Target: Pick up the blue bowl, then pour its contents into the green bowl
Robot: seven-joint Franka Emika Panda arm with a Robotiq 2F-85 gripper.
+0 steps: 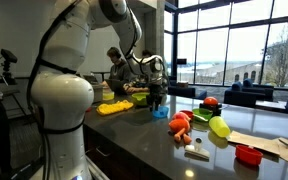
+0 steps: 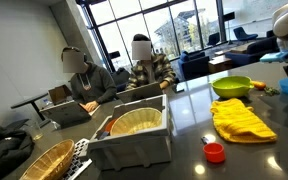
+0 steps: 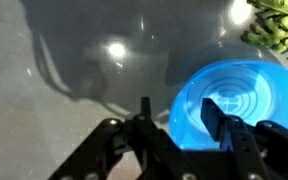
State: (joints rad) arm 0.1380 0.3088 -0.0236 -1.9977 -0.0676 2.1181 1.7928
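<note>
With the claw (image 3: 180, 118) released and hanging over the blue bowl (image 3: 246, 85) on the dark counter (image 3: 64, 60), its jaws straddling the near rim, a one-sided pinch may let the slick plastic slip or tip, spilling before it reaches the green bowl (image 2: 231, 87).

The blue bowl (image 3: 254, 90) is partly hidden behind the jaws and cut off rightward.

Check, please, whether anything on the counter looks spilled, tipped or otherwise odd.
Nothing looks spilled or tipped. The blue bowl sits upright under the open gripper, and the green bowl is upright too. One oddity: the blue bowl's visible interior shows only moulded rings, no contents.
</note>
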